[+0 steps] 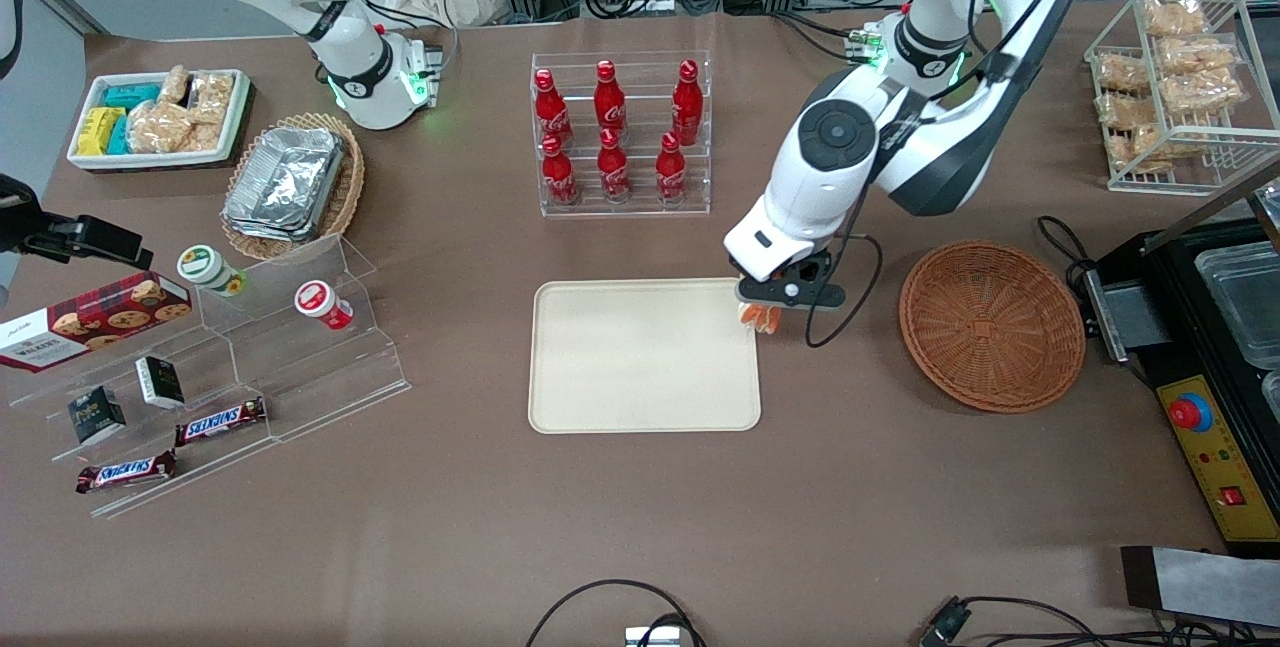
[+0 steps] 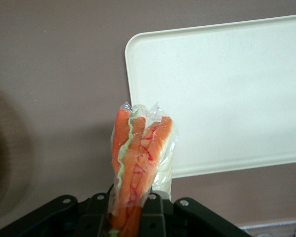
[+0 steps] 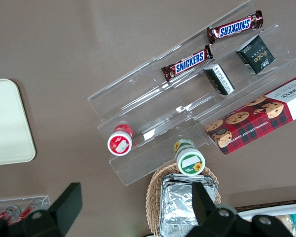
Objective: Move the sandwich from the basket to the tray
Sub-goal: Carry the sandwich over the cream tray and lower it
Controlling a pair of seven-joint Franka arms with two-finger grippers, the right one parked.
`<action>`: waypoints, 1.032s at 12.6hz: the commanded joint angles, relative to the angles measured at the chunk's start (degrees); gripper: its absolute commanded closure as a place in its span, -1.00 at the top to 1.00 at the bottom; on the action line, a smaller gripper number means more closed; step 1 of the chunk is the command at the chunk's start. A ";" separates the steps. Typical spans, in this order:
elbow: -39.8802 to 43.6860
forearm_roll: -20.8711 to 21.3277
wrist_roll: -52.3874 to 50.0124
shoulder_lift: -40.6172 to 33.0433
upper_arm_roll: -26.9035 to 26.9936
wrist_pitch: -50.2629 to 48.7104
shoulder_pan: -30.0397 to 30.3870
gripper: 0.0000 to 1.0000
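— Since you're carrying the load now, where does it stand?

— Your hand (image 1: 768, 315) is clamped on the wrapped sandwich (image 2: 140, 158), filling edge pointing away from the wrist. In the front view it hangs at the tray's (image 1: 640, 407) corner nearest the round wicker basket (image 1: 992, 325), at about 2 o'clock from the tray's middle. The basket lies bare, at 3 o'clock from the tray on the bench (image 1: 640, 527).

— So you could let go here?

— I'd judge not yet. From the wrist camera the sandwich sits partly over bare bench and partly over the tray's rounded corner, not fully over the tray floor. Release now and it would likely land on the rim or on the bench and tip off.

— What else should you watch?

— The clear film is slick and the fingers pinch only one end of the wedge, so it may slide or pivot if you swing quickly. Squeezing harder could crush the bread. Coming down too low, the free tip might catch the low rim and drag the tray.

— And your path?

— Head toward 9 o'clock, to the tray's centre; the rack of cola bottles (image 1: 620, 132) at 12 o'clock stands well apart.
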 commanded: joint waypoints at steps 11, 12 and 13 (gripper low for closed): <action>6.93 14.80 -10.59 17.02 0.26 6.34 -5.23 -0.78; 6.93 15.68 -11.12 17.89 0.26 7.13 -5.23 -0.79; 6.93 16.47 -11.82 18.51 0.35 7.40 -5.41 -0.79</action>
